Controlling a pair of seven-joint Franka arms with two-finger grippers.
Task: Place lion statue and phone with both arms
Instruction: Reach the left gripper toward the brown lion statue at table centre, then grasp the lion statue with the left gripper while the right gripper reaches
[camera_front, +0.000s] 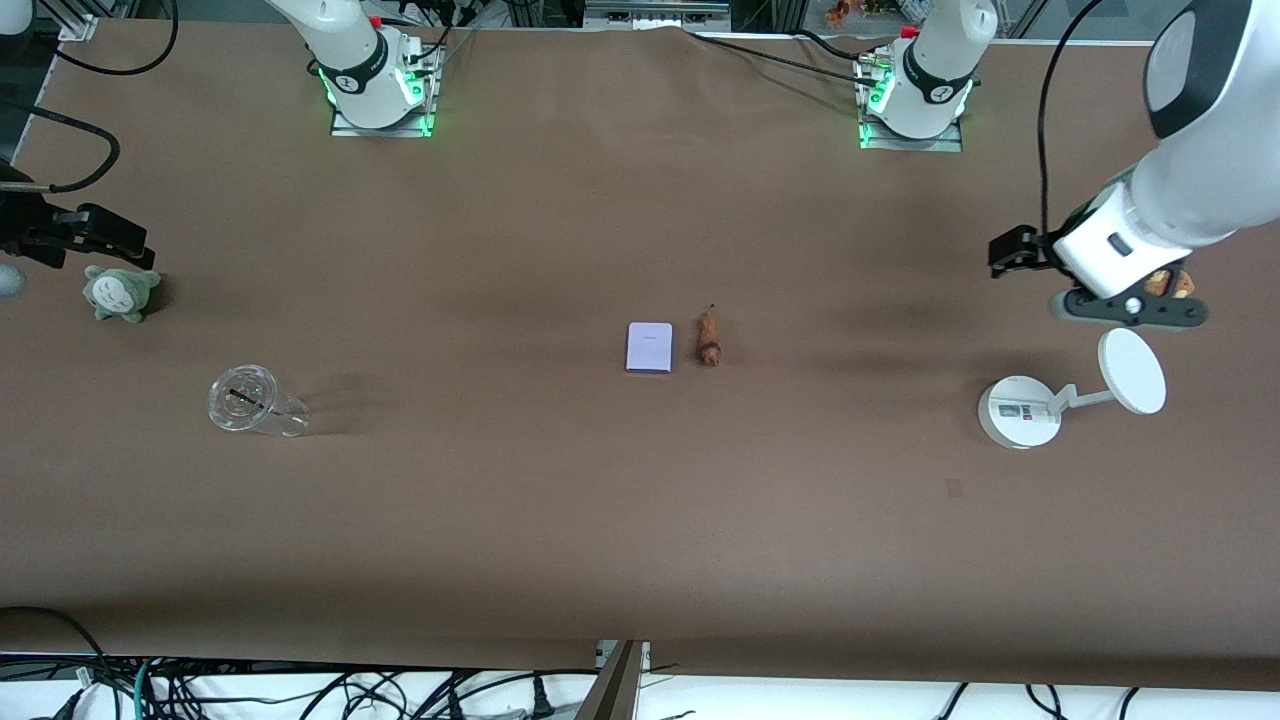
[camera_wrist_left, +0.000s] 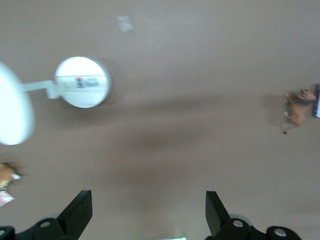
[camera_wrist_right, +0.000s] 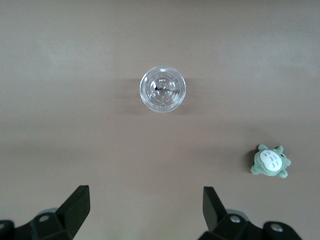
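Note:
The phone (camera_front: 649, 347), a pale lavender slab, lies flat at the table's middle. The lion statue (camera_front: 709, 339), tiny and orange-brown, lies right beside it on the side toward the left arm's end. The left wrist view shows the lion statue (camera_wrist_left: 299, 107) and a sliver of the phone (camera_wrist_left: 317, 100) at its edge. My left gripper (camera_front: 1012, 252) hangs open and empty in the air near the left arm's end, its jaws (camera_wrist_left: 147, 200) wide over bare table. My right gripper (camera_front: 115, 240) hangs open and empty at the right arm's end, over bare table (camera_wrist_right: 145, 195).
A white round-based stand (camera_front: 1020, 410) with a disc (camera_front: 1133, 370) stands near my left gripper; it also shows in the left wrist view (camera_wrist_left: 82, 82). A small brown plush (camera_front: 1170, 283) lies partly under the left arm. A grey-green plush (camera_front: 120, 290) and a clear cup (camera_front: 250, 400) sit near my right gripper.

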